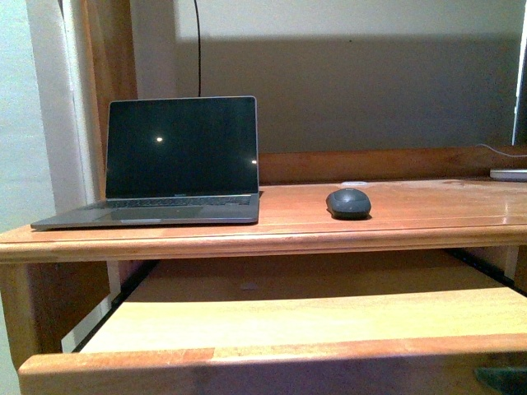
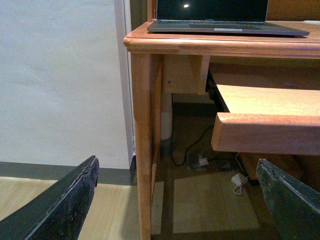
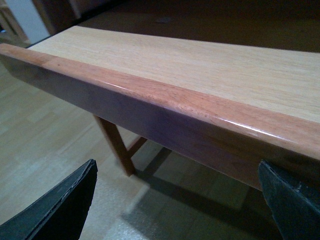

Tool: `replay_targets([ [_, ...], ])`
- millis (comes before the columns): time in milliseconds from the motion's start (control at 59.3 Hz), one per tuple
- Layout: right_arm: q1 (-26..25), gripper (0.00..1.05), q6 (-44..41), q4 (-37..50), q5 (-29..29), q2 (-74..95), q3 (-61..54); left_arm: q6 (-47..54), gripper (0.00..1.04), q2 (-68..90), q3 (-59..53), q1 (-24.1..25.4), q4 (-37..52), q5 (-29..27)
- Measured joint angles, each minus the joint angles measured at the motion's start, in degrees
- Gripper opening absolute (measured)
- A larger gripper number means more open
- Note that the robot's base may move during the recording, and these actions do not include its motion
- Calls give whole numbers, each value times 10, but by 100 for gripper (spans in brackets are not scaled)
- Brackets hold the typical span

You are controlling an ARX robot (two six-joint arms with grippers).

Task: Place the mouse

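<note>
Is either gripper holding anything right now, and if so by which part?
Nothing is held. Both the left gripper and right gripper are open and empty; the mouse sits untouched on the desk.

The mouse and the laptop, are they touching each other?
Apart. In the front view the mouse lies on the desk to the right of the laptop, and bare wood shows plainly between them.

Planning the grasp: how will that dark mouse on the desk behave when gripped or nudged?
The mouse looks rigid and probably light, given how much smaller it is than the laptop. Its smooth, low dome may slip from a pinch. Sitting flat on the glossy desktop, it would likely slide rather than roll or tip.
</note>
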Motion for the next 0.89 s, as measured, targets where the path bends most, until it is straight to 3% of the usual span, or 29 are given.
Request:
replay_targets([
  [388,89,97,9,-48,253,166,221,0,97,0,0,0,0,0],
  [691,123,97,6,-72,356,212,300,0,97,0,0,0,0,0],
  [893,126,97,10,-65,368,209,295,0,97,0,0,0,0,0],
])
